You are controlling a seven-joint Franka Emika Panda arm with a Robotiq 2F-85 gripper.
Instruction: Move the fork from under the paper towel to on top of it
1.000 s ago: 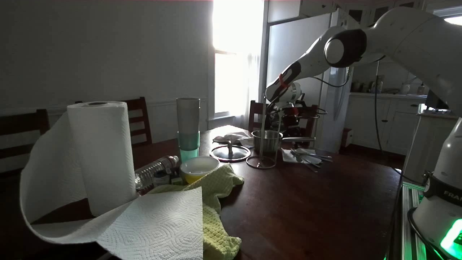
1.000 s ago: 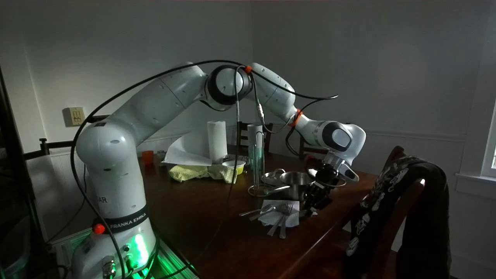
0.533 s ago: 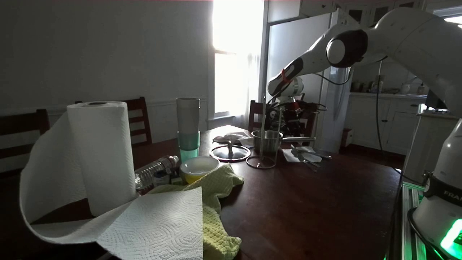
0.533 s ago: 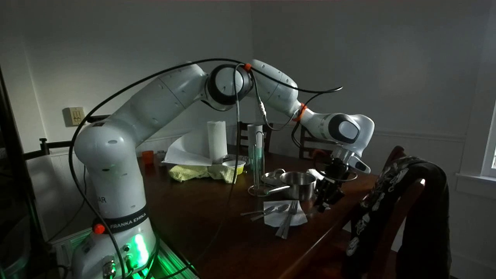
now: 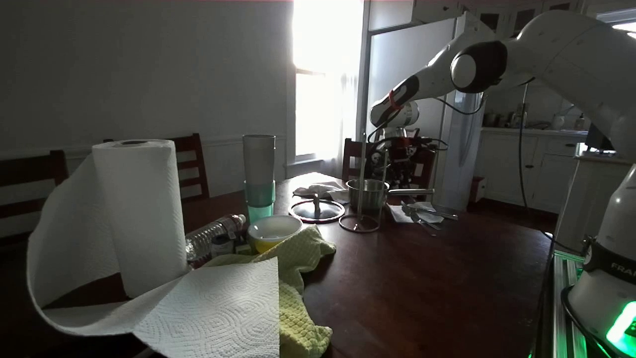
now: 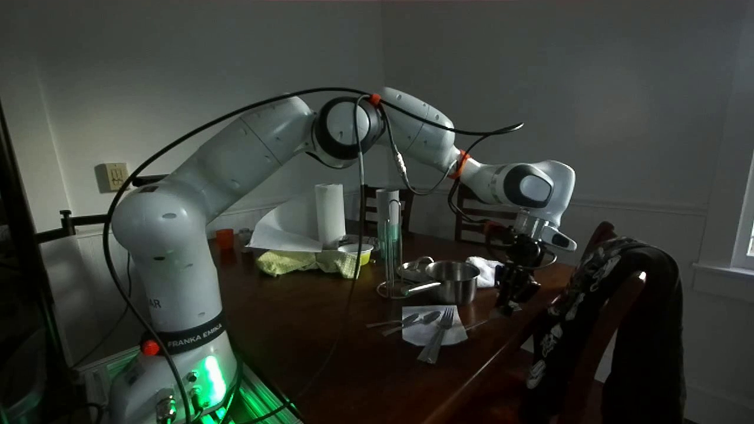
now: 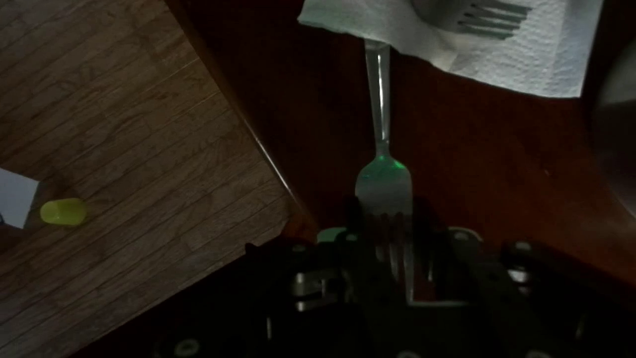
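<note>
Wrist view, lower middle: pinching the fork (image 7: 383,191) by its tines, from both sides, with the hand (image 7: 395,236), too shadowed to judge for firmness. Probably gripped there out of need: tucked at the handle end, upper centre of the frame, under the edge of the towel (image 7: 521,64), with only head, neck and part of the handle bare over the desk (image 7: 308,94). No telling the length of handle beneath, nor any raising of the tines. In an exterior view, right of centre, pointing from the towel toward the hand, just below and right of the pot (image 6: 456,288). Likely helped by the second fork (image 7: 439,12) and spoons (image 6: 432,317) resting on the towel, as ballast against dragging. Judged mid-task: not yet free, so best drawn out along its own line, then lifted and laid across the towel. Held far from the balance point, liable to swivel or tip; if pulled askew, apt to ruck the towel.
</note>
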